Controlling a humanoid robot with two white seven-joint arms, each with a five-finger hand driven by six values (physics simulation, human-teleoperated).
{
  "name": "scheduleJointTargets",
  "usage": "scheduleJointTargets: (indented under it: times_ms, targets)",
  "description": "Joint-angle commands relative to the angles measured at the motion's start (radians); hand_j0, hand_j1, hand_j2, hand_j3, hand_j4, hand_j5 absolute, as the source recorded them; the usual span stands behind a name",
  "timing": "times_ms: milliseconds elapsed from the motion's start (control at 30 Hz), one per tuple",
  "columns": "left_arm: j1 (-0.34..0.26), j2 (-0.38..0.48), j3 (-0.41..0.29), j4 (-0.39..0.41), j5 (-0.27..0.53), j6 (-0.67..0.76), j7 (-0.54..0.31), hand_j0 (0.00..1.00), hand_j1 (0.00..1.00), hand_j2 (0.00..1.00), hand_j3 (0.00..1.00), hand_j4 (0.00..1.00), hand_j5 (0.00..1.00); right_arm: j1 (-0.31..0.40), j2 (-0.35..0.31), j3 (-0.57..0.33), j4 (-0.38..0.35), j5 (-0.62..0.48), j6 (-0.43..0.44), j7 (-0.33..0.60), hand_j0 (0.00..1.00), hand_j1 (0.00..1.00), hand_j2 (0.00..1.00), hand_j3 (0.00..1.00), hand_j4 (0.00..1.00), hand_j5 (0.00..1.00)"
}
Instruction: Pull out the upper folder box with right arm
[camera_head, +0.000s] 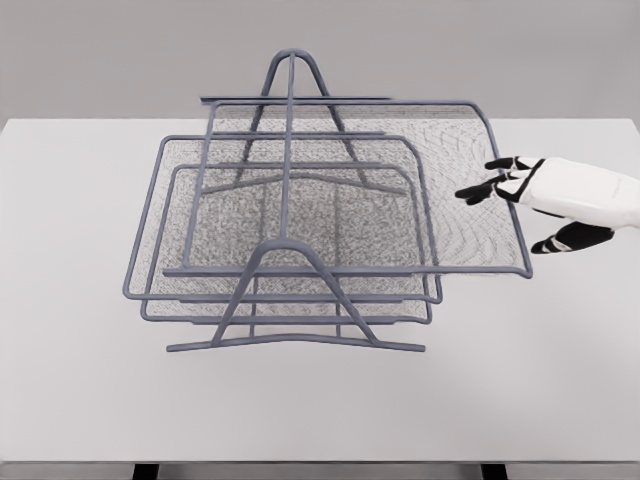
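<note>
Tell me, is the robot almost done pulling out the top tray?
Partly done, it seems: the upper tray already sticks out to the right of the lower trays. In hand: the right hand is at the tray's right edge, fingers spread around it. Left: whether it needs sliding farther, I cannot tell.

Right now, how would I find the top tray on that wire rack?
Look at the grey wire rack on the white table. The top tray is the highest mesh shelf. Unlike the trays beneath, it sticks out to the right, towards the white robot hand.
</note>
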Motion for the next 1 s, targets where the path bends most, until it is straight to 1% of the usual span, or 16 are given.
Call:
scheduleJointTargets:
  times_ms: [0,67,267,333,400,433,567,733,833,967]
  targets:
    - [0.0,0.0,0.0,-0.001,0.0,0.0,0.0,1.0,1.0,1.0,1.0,1.0,1.0,0.0,-0.021,0.01,0.02,0.214,-0.032,0.003,1.0,1.0,1.0,1.0,1.0,1.0]
    - [0.002,0.0,0.0,-0.001,0.0,0.0,0.0,1.0,1.0,1.0,1.0,1.0,1.0,-0.001,-0.05,0.01,0.017,0.212,-0.032,0.002,1.0,1.0,1.0,1.0,1.0,1.0]
    - [0.002,0.0,0.0,0.001,0.0,0.0,0.0,1.0,1.0,1.0,1.0,1.0,1.0,-0.026,-0.079,0.01,0.014,0.215,-0.032,0.002,1.0,1.0,1.0,1.0,1.0,1.0]
    - [0.002,0.0,0.0,-0.001,0.0,0.0,0.0,1.0,1.0,1.0,1.0,1.0,1.0,-0.052,-0.088,0.01,0.014,0.215,-0.032,0.002,1.0,1.0,1.0,1.0,1.0,1.0]
    - [0.0,0.0,0.0,0.001,0.0,0.0,0.0,1.0,1.0,1.0,1.0,1.0,1.0,-0.057,-0.103,0.01,0.016,0.212,-0.032,0.002,1.0,1.0,1.0,1.0,1.0,1.0]
    - [0.0,0.0,0.0,0.001,0.0,0.0,0.0,1.0,1.0,1.0,1.0,1.0,1.0,-0.07,-0.107,0.01,0.014,0.212,-0.032,0.0,1.0,1.0,1.0,1.0,1.0,1.0]
    - [0.0,0.0,0.0,0.001,0.0,0.0,0.0,1.0,1.0,1.0,1.0,1.0,1.0,-0.106,-0.107,0.01,0.014,0.2,-0.032,0.0,1.0,1.0,1.0,1.0,1.0,1.0]
    - [0.002,0.0,0.0,-0.001,0.0,0.0,0.0,1.0,1.0,1.0,1.0,1.0,1.0,-0.15,-0.111,0.01,0.014,0.145,-0.032,0.0,1.0,1.0,1.0,1.0,1.0,1.0]
    - [0.002,0.0,0.0,-0.001,0.0,0.0,0.0,1.0,1.0,1.0,1.0,1.0,1.0,-0.159,-0.111,0.01,0.014,0.117,-0.032,0.0,1.0,1.0,1.0,1.0,1.0,1.0]
    - [0.0,0.0,0.0,0.001,0.0,0.0,0.0,1.0,1.0,1.0,1.0,1.0,1.0,-0.161,-0.103,0.01,0.014,0.115,-0.032,0.0,1.0,1.0,1.0,1.0,1.0,1.0]
